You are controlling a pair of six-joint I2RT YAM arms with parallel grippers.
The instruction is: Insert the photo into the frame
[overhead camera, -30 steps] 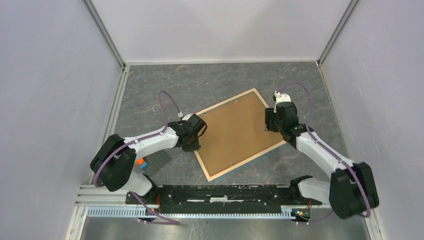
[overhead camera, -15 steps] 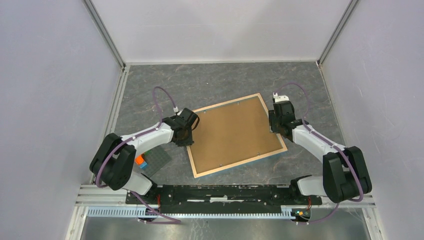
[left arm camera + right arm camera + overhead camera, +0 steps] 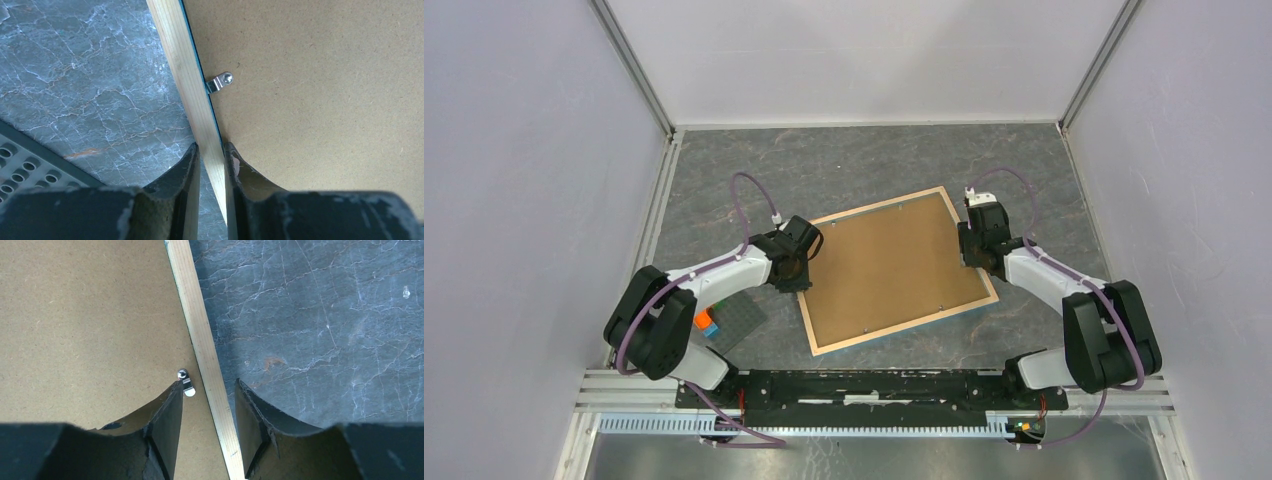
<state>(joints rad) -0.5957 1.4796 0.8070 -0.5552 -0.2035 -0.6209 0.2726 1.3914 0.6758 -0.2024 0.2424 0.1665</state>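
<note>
The frame (image 3: 876, 205) lies back up on the table, its light wood rail around the brown backing board (image 3: 894, 268). My left gripper (image 3: 799, 272) is at its left side. In the left wrist view the gripper (image 3: 211, 155) is shut on the wood rail (image 3: 187, 75). My right gripper (image 3: 969, 250) is at the frame's right side. In the right wrist view it (image 3: 209, 387) is open and straddles the rail (image 3: 197, 325), one finger over the board (image 3: 85, 325) and one over the table. The photo is not in view.
Small metal clips (image 3: 220, 82) (image 3: 186, 382) sit on the backing board beside the rail. A dark grey studded baseplate (image 3: 734, 322) with an orange and a blue brick (image 3: 705, 322) lies left of the frame. Walls enclose the table.
A second ago the frame lay more diagonally. It has turned a little clockwise and slid left with both grippers at its sides. In the last half second it has stayed still.
</note>
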